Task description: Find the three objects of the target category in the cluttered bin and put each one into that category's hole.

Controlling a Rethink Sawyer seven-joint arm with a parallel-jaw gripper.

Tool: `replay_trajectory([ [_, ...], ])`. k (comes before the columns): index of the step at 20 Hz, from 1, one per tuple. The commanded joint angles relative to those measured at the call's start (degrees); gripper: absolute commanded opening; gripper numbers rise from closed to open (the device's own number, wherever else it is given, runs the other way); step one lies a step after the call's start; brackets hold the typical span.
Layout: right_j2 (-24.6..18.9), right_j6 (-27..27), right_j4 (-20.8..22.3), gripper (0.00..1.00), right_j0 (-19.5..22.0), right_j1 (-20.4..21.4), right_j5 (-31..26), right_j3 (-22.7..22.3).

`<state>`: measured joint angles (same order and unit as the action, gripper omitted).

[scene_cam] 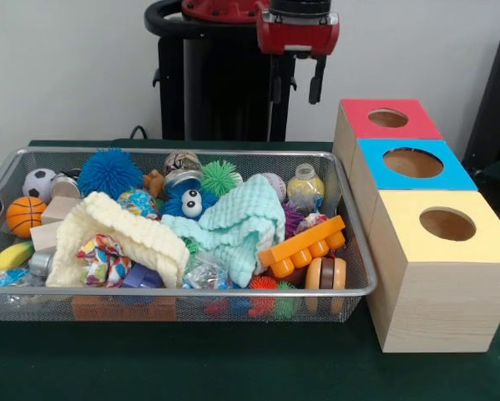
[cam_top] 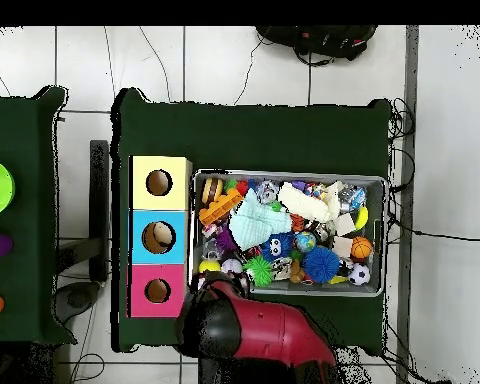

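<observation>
The wire mesh bin (scene_cam: 191, 294) fills the table's left and middle, heaped with toys; it also shows in the overhead view (cam_top: 382, 236). A small tan-brown plush animal (scene_cam: 154, 182) lies near the bin's back, between the blue spiky ball (scene_cam: 109, 171) and a tin. A blue fuzzy creature with googly eyes also shows clearly. The red-topped box with its round hole (scene_cam: 388, 118) stands furthest back in the row of boxes right of the bin, and its hole also shows in the overhead view (cam_top: 157, 291). My gripper (scene_cam: 296, 88) hangs open and empty, high above the bin's back right corner.
The blue-topped box's hole (scene_cam: 412, 162) and the yellow-topped box's hole (scene_cam: 447, 224) lie nearer the camera. A cream knitted cloth (scene_cam: 116, 230) and a mint one (scene_cam: 237, 225) cover much of the heap. An orange brick (scene_cam: 304, 245), a green spiky ball (scene_cam: 220, 177) and a small basketball (scene_cam: 24, 215) lie there too.
</observation>
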<state>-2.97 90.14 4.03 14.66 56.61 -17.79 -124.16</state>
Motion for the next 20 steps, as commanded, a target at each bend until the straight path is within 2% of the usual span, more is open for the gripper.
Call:
replay_trajectory([
  [1, -6.41, -0.71, 1.78, 1.0, 1.21, 2.57, -5.93, 0.33],
  [4, -5.57, -1.81, 2.45, 1.0, 2.13, 6.11, -7.37, -1.43],
  [7, -5.59, -2.41, 4.56, 1.0, 4.91, 4.36, -4.03, -1.69],
  [10, -5.85, -1.95, 4.57, 1.0, 8.31, 2.19, -2.92, -1.23],
  [14, -6.05, -2.1, 5.07, 1.0, 10.36, -0.77, -4.71, 3.73],
  [18, -5.92, -2.84, 7.24, 1.0, 10.98, -5.45, -6.19, 10.8],
  [20, -7.07, -4.14, 8.12, 1.0, 12.4, -7.41, -6.28, 12.13],
])
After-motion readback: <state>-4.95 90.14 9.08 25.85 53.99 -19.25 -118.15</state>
